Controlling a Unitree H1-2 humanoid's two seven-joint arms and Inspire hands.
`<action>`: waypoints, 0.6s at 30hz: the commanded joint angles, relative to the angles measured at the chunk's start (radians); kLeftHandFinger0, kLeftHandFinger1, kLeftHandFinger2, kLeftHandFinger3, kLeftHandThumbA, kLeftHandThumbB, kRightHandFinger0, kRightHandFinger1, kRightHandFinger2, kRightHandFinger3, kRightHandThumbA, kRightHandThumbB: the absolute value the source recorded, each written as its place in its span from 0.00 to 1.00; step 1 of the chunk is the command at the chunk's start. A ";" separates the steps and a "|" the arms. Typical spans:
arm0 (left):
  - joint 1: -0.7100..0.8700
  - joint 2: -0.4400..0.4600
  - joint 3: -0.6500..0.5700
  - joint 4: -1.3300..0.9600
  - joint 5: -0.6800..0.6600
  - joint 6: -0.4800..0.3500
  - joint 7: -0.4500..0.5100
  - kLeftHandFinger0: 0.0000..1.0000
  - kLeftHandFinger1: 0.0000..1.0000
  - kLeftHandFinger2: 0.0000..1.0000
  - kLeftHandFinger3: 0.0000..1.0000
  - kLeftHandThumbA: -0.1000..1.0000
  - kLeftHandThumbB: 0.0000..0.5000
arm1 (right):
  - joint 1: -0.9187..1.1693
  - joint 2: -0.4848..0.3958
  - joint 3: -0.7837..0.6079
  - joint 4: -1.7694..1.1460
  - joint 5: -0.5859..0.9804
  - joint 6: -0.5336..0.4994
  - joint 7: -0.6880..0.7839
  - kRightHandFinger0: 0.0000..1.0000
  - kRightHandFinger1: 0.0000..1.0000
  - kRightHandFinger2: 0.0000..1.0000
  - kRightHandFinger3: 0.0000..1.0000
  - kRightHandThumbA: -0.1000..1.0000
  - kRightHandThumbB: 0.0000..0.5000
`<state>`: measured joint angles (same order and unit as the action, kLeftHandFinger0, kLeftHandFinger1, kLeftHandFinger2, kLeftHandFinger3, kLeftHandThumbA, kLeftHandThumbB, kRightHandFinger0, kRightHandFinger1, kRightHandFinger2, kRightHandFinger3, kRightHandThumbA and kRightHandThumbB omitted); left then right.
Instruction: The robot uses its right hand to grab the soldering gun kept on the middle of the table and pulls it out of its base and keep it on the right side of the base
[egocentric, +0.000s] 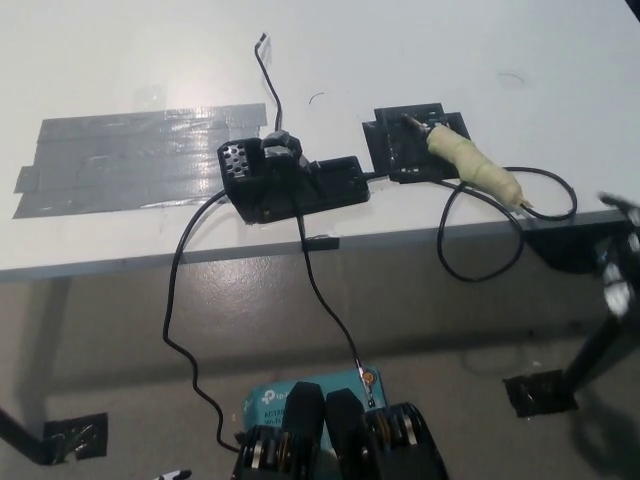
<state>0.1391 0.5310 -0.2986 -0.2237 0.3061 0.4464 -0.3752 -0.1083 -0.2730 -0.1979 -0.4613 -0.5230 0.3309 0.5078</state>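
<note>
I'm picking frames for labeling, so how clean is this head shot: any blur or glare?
Head view: the right hand at the right edge is motion-smeared, its fingers unreadable; the soldering gun and base are sharp; the grey tape patch shows soft glare; the white table looks bright and evenly lit.
</note>
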 joint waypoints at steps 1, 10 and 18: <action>-0.012 0.015 0.008 -0.011 0.015 -0.001 -0.005 0.68 0.76 0.89 1.00 0.62 0.32 | 0.218 0.121 -0.178 -0.061 0.334 -0.154 -0.169 0.25 0.21 0.41 1.00 0.12 0.20; 0.001 0.027 0.013 -0.028 0.014 0.001 -0.011 0.69 0.79 0.93 1.00 0.62 0.29 | 0.260 0.113 -0.147 0.233 0.227 -0.347 -0.261 0.06 0.05 0.27 0.87 0.10 0.29; 0.004 0.030 0.019 -0.042 0.010 0.008 -0.017 0.70 0.80 0.93 1.00 0.62 0.28 | 0.241 0.083 -0.140 0.280 0.225 -0.305 -0.280 0.02 0.03 0.26 0.84 0.06 0.23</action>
<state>0.1434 0.5292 -0.2927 -0.2260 0.3067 0.4476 -0.3755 0.1464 -0.1574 -0.3456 -0.1701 -0.3309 0.1036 0.3041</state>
